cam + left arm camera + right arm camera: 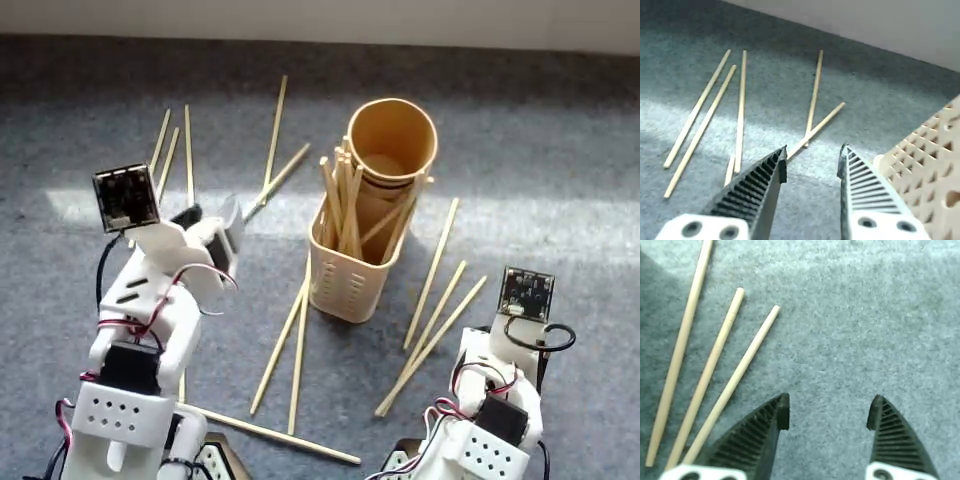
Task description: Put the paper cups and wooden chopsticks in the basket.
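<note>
A cream perforated basket stands mid-table with nested paper cups and several wooden chopsticks upright in it. More chopsticks lie loose on the grey carpet: a group at the back left, two at the basket's front, three to its right. My left gripper is open and empty just left of the basket, facing two crossed chopsticks. My right gripper hangs open over bare carpet, beside the three right-hand chopsticks.
One long chopstick lies across the front between the two arm bases. The left arm stands front left, the right arm front right. A pale wall edge runs along the back.
</note>
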### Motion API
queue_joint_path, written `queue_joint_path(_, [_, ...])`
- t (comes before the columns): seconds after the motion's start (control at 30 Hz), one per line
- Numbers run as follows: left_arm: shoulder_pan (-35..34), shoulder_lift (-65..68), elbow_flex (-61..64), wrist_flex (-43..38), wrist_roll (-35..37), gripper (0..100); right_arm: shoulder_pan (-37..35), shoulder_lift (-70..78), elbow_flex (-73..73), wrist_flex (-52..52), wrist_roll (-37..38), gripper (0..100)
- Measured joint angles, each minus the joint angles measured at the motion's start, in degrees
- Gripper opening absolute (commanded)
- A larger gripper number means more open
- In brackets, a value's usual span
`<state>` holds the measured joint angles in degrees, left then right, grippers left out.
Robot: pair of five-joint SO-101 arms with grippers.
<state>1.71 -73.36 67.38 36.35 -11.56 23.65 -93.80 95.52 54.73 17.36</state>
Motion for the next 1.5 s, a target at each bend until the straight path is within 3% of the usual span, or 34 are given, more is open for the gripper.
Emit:
queue_joint_path(0.23, [-21.19, 0.00, 4.13, 0.00, 0.00, 18, 0.00, 0.00, 0.00, 0.00, 0.00, 25.5])
queue_joint_path(0.33, [-27.16, 0.00, 8.97, 0.00, 0.00, 19, 0.00, 0.00, 0.00, 0.00, 0.00, 25.5])
queue_joint_path(0.6, [-32.44, 0.09, 17.93, 0.88, 0.00, 19, 0.00, 0.00, 0.00, 0.00, 0.00, 25.6])
queue_joint_path(0.73, [-32.35, 0.09, 15.03, 10.11, -1.14, 21, 0.00, 0.00, 0.00, 0.00, 0.00, 25.6])
queue_joint_path(0.9, [-32.26, 0.44, -3.25, 30.42, -1.49, 30, 0.00, 0.00, 0.00, 0.00, 0.00, 25.6])
queue_joint_path(1.07, [-24.44, 11.08, -27.16, 46.77, -3.52, 31, 0.00, 0.00, 0.00, 0.00, 0.00, 25.6])
queue_joint_path(1.5, [-21.45, 77.80, -75.69, 52.75, -8.53, 31, 0.00, 0.00, 0.00, 0.00, 0.00, 25.6])
